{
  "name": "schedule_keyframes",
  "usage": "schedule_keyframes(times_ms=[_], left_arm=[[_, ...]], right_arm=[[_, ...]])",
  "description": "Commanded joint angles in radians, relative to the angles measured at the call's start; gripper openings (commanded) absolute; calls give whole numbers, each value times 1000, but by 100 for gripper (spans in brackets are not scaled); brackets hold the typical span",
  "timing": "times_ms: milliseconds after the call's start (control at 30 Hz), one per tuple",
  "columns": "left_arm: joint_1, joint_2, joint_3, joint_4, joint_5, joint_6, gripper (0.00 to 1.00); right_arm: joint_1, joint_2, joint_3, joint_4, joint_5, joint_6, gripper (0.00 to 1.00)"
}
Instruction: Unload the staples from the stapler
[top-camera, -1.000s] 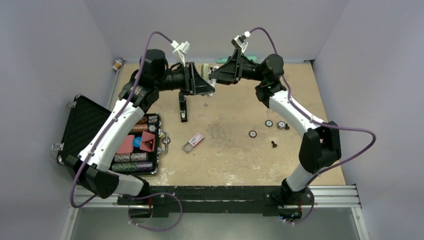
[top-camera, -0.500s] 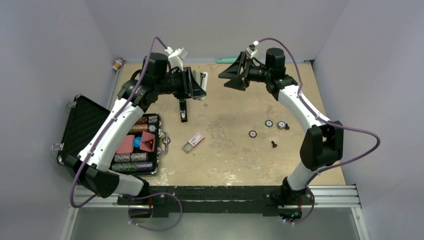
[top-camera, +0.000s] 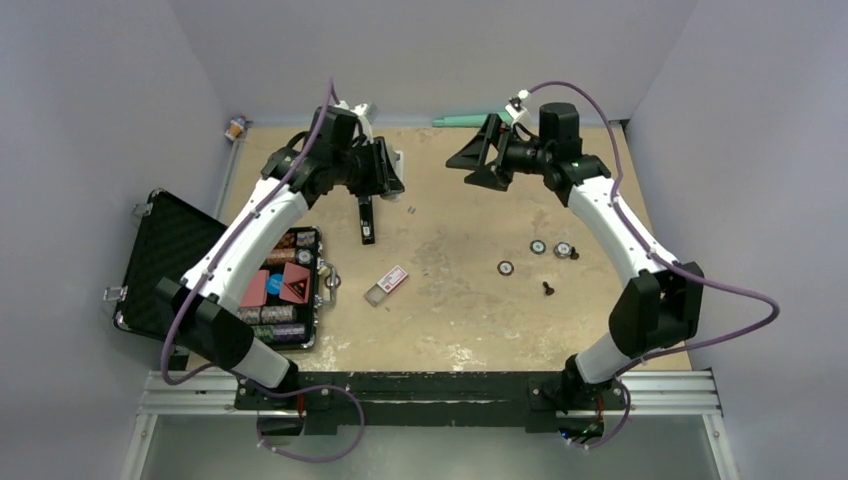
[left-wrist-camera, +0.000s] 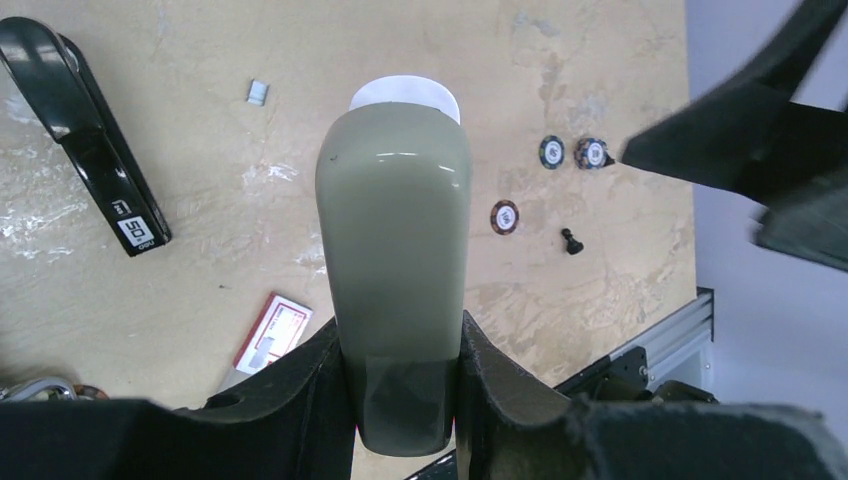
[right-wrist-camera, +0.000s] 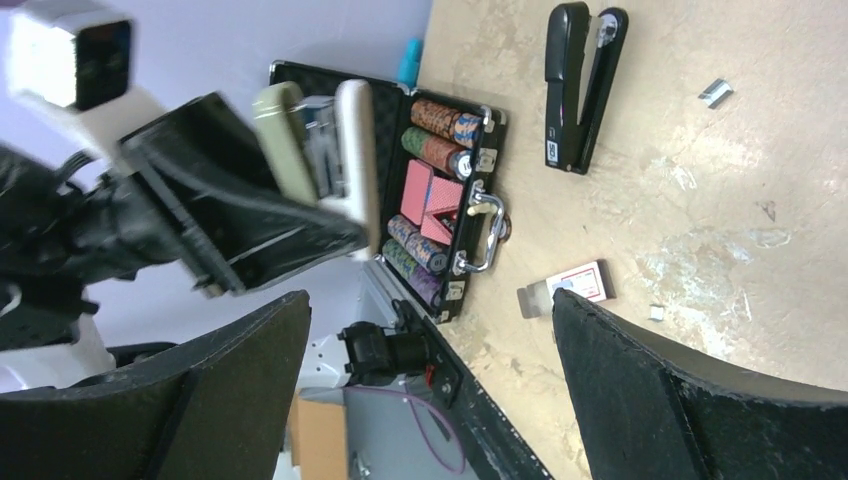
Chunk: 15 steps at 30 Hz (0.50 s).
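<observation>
The black stapler (top-camera: 366, 219) lies on the table with its arms spread in a narrow V (right-wrist-camera: 575, 85), and it also shows at the top left of the left wrist view (left-wrist-camera: 85, 140). A tiny grey strip of staples (top-camera: 411, 209) lies loose just right of it (left-wrist-camera: 258, 92) (right-wrist-camera: 715, 93). My left gripper (top-camera: 388, 170) hangs above the stapler's far end, shut on a sage-green oblong piece (left-wrist-camera: 398, 230). My right gripper (top-camera: 470, 168) is off to the right, raised above the table. It is open wide with nothing between its fingers (right-wrist-camera: 430, 297).
A small clear box with a red-and-white label (top-camera: 388, 284) lies mid-table. An open black case of poker chips (top-camera: 285, 290) sits at the left. Three loose chips (top-camera: 537, 248) and a small black piece (top-camera: 548, 288) lie to the right. A teal object (top-camera: 460, 121) rests at the far edge.
The two grippers have drawn apart: the left moved left with the green piece, the right moved right and down. The right gripper's jaws opened wider.
</observation>
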<state>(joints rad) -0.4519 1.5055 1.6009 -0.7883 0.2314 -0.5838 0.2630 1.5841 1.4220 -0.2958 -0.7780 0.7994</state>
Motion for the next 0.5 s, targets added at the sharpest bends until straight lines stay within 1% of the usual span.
schedule_keyframes(times_ms=[0, 300, 467], left_arm=[[4, 56, 42, 47, -48, -13, 0], [2, 165, -15, 98, -104, -25, 0], [3, 275, 28, 72, -149, 5, 0]], right_arm=[[-4, -91, 2, -43, 56, -61, 95], [-4, -202, -128, -57, 87, -72, 96], [-5, -238, -153, -84, 105, -85, 97]])
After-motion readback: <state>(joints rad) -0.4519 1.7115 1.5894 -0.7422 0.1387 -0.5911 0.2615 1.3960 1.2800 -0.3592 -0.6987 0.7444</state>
